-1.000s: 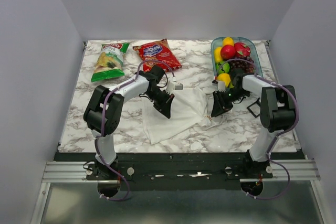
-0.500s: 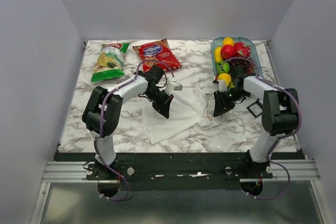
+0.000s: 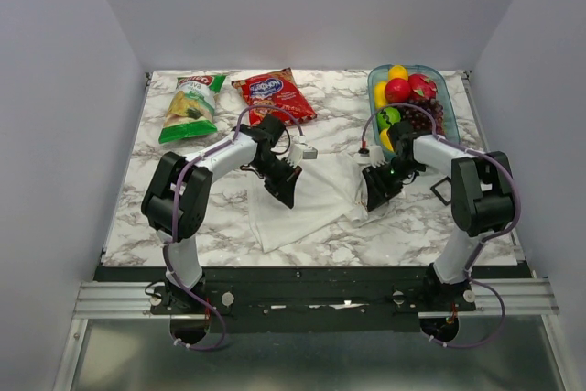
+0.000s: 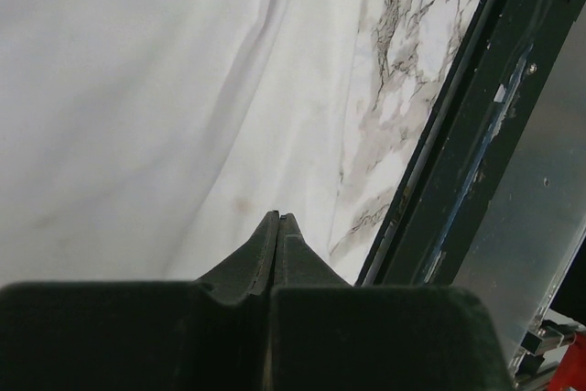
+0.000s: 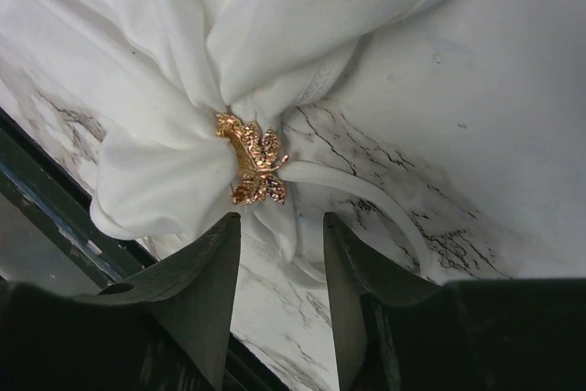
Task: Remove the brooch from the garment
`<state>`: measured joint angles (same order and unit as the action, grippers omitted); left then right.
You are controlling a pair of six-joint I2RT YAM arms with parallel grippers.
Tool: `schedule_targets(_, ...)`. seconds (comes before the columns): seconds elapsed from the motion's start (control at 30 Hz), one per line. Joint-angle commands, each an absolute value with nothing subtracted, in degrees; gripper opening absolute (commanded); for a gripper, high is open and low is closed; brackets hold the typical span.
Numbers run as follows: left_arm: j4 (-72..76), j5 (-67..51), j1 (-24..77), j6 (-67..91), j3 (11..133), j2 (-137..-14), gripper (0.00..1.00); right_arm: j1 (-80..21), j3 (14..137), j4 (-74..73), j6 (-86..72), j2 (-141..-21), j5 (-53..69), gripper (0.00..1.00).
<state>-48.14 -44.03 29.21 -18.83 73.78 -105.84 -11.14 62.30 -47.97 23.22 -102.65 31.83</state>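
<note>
The garment (image 3: 316, 191) is a white cloth lying crumpled mid-table. In the right wrist view its corner (image 5: 156, 176) is bunched and pinned by the brooch (image 5: 254, 168), a small gold butterfly- or flower-shaped pin. My right gripper (image 5: 281, 222) is open, its fingertips just short of the brooch, one to each side below it. In the top view the right gripper (image 3: 371, 199) sits at the cloth's right edge. My left gripper (image 3: 286, 191) is shut with its tips above the cloth (image 4: 137, 116); nothing shows between its jaws.
A green snack bag (image 3: 190, 107) and a red snack bag (image 3: 273, 95) lie at the back left. A tray of fruit (image 3: 436, 84) stands back right. A black square frame (image 3: 443, 191) lies right of the right gripper.
My right gripper has shifted a little left and nearer, onto the bunched right corner of the cloth. The left gripper has barely moved.
</note>
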Motion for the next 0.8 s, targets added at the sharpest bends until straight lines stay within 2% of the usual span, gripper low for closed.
schedule_targets(0.0, -48.52, -43.15, 29.18, -19.51, 73.3, -103.71, 0.04, -11.6, 64.07, -48.69, 23.29, -105.2, 29.44, 0.5)
schedule_targets(0.5, -48.34, -42.8, 29.18, -19.51, 73.13, -104.06, 0.04, -14.59, 67.85, -50.01, 21.98, -108.9, 31.29, 0.43)
schedule_targets(0.77, -48.34, -42.8, 29.18, -19.6, 73.04, -104.15, 0.05, -17.84, 66.01, -49.4, 21.97, -107.05, 25.06, 0.44)
